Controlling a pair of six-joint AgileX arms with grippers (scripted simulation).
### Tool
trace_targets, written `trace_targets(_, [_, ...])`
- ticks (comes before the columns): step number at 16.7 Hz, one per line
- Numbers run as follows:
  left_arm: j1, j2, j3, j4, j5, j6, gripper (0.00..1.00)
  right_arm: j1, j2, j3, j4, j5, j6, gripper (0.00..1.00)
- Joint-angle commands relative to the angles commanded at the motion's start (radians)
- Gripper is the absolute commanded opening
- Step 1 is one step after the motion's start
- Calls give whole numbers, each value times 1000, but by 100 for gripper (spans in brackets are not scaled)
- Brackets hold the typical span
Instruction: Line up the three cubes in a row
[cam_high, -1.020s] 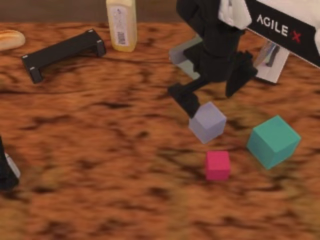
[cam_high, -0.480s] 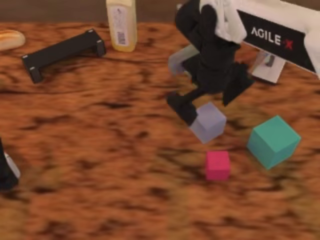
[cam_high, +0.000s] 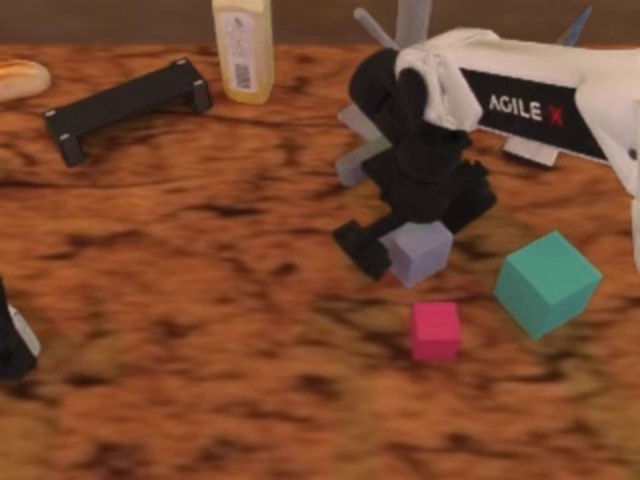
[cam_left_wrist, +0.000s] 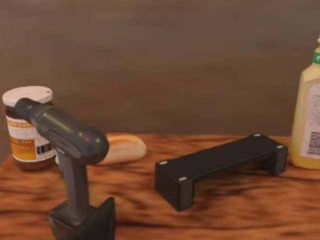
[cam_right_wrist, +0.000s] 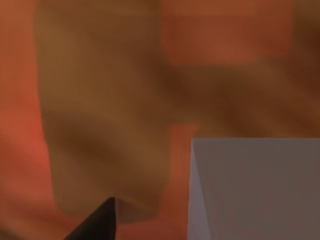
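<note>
The lavender-grey cube (cam_high: 422, 254) sits on the table right of centre. My right gripper (cam_high: 417, 230) is down over it, open, with one dark finger (cam_high: 362, 248) on its left and the other on its far right side. The right wrist view shows the cube's grey face (cam_right_wrist: 255, 190) close up, beside one fingertip (cam_right_wrist: 102, 220). The small magenta cube (cam_high: 435, 331) lies just in front of the lavender one. To their right stands the larger teal cube (cam_high: 547, 283), turned at an angle. My left gripper (cam_high: 10, 345) is parked at the table's left edge.
A yellow bottle (cam_high: 243, 50), a black bridge-shaped stand (cam_high: 125, 105) and a bread roll (cam_high: 20, 78) lie along the back left. Grey and white objects (cam_high: 355, 155) sit behind the right arm. The left wrist view also shows a drill (cam_left_wrist: 75, 165) and a jar (cam_left_wrist: 27, 127).
My right gripper has come down and forward so that its open fingers flank the lavender cube. The magenta and teal cubes and the left arm have not moved.
</note>
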Motion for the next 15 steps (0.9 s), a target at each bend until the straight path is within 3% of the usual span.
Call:
trace_targets(1, [0, 0, 0, 0, 0, 0, 100, 0, 0, 0, 0, 0, 0, 100])
trace_targets(14, [0, 0, 0, 0, 0, 0, 100, 0, 0, 0, 0, 0, 0, 2])
trace_targets(15, [0, 0, 0, 0, 0, 0, 100, 0, 0, 0, 0, 0, 0, 0])
